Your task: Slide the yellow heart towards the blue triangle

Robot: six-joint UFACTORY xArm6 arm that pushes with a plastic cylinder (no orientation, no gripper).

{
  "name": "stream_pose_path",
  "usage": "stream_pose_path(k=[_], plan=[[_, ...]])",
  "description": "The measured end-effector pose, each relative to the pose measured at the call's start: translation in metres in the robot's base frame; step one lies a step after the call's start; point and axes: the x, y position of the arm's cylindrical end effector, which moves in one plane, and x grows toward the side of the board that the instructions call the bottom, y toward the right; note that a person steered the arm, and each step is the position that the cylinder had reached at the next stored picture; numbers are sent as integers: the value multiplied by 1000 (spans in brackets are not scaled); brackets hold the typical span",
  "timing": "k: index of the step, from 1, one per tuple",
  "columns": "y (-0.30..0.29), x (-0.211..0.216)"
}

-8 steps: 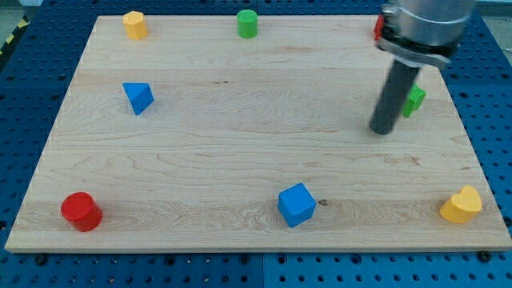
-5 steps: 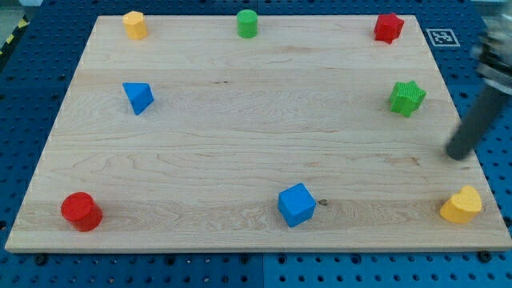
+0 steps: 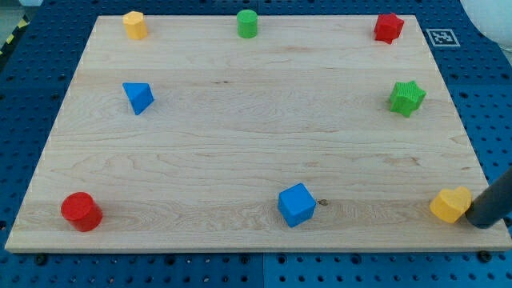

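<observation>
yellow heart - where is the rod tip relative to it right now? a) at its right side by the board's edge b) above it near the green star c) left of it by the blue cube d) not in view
a: my tip sits against the view's right side of the yellow heart, at the board's right edge.

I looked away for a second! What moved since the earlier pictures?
My tip swept from beside the green star down to the board's bottom right corner and now touches the yellow heart's right side. The heart has slid slightly left. Nothing was grabbed. The blue triangle, the blue cube and the other blocks stayed put.
</observation>
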Motion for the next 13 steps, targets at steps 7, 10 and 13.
stream_pose_path(k=[7,10,13], plan=[[-74,-58],[-106,-117],[-144,-127]])
